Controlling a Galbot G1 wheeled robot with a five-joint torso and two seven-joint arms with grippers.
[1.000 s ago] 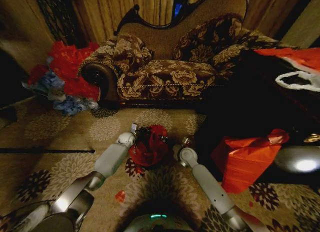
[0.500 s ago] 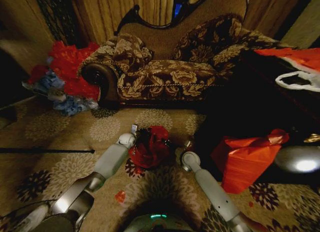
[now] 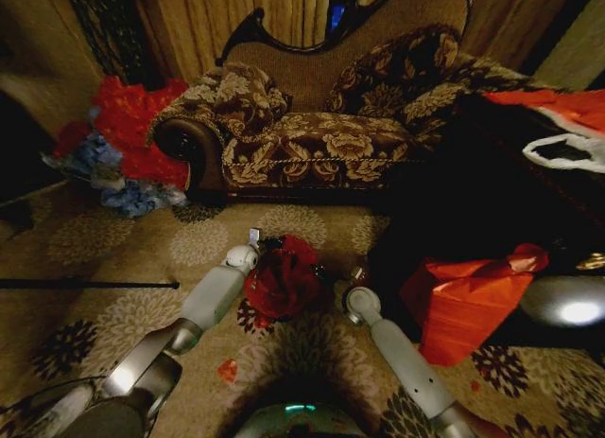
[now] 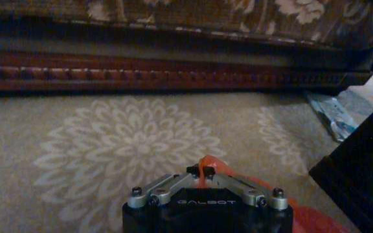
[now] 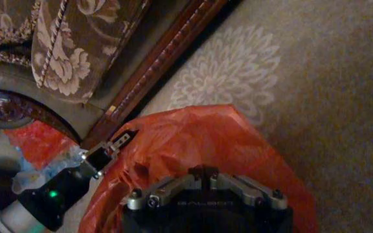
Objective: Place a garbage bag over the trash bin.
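My left gripper (image 3: 253, 239) at ten o'clock and right gripper (image 3: 348, 279) at four pinch crinkly glossy red plastic garbage bag (image 3: 282, 279), likely spreading its mouth over hidden bin.

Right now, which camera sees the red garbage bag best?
The right wrist view: the garbage bag spreads wide and close there. The head view shows it small between both arms. The left wrist view catches just an orange-red edge.

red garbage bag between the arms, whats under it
The garbage bag is held up above the patterned carpet between both grippers. Whatever lies beneath is covered; no black bin can be made out.
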